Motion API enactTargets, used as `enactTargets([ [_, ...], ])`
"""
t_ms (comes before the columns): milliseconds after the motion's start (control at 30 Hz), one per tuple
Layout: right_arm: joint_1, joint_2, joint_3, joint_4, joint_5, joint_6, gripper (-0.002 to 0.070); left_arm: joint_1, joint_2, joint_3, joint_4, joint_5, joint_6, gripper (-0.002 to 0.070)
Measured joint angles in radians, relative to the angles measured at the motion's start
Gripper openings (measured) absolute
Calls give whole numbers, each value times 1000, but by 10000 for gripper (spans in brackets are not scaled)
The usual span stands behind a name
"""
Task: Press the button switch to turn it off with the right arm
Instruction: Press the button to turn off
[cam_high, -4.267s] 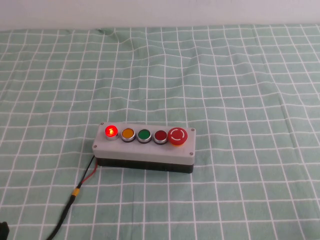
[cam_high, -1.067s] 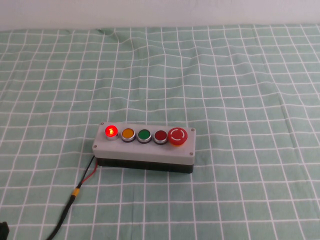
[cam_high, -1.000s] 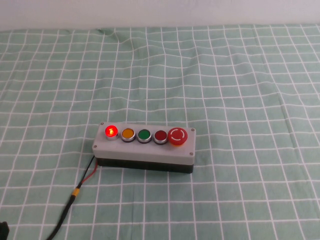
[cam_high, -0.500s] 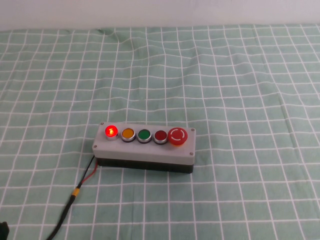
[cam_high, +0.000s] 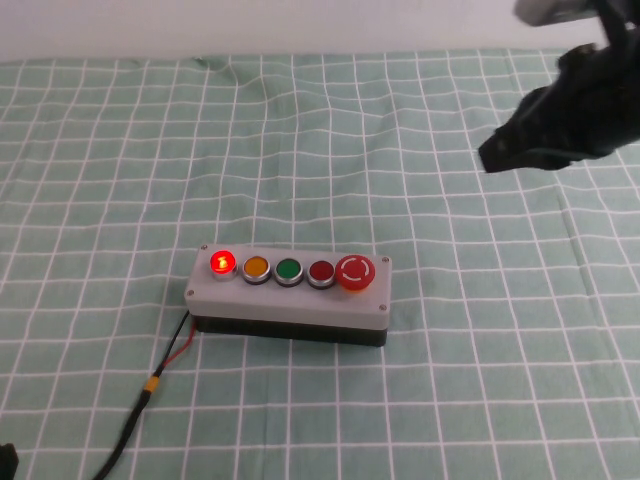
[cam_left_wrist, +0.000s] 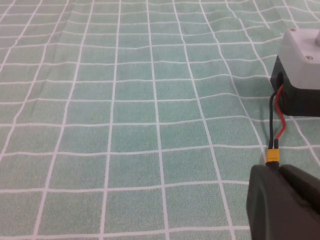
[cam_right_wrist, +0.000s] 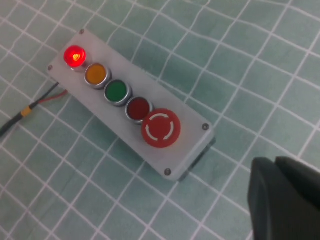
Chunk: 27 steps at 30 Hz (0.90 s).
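Observation:
The button switch (cam_high: 288, 295) is a light-grey box on a black base, lying on the green checked cloth. Its red lamp (cam_high: 221, 262) glows at the left end, followed by yellow, green and red buttons and a large red mushroom button (cam_high: 355, 272). My right gripper (cam_high: 495, 155) hangs in the air at the far right, well away from the box, fingers together and empty. From the right wrist, the switch (cam_right_wrist: 135, 105) lies off to one side of the right gripper (cam_right_wrist: 272, 167). My left gripper (cam_left_wrist: 275, 172) is shut, low beside the wires (cam_left_wrist: 277, 125).
Red and black wires (cam_high: 170, 350) run from the box's left end toward the near left corner, joining a black cable at a yellow connector (cam_high: 151, 385). The checked cloth (cam_high: 420, 400) covers the table, with a white wall (cam_high: 300, 25) behind it.
The right arm has come into the high view at the upper right, where nothing showed before. The switch has not moved and its red lamp stays lit.

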Motion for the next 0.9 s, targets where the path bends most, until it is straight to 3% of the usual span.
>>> enactTargets([
  [400,314,384,-490,-339,206,197,-16,0,0,0,0,0,0,-3],
  [667,418,636,-845,-391,254,225,-16,0,0,0,0,0,0,-3],
  [900,469,756,-946,-381,258,227,-16,0,0,0,0,0,0,-3],
])
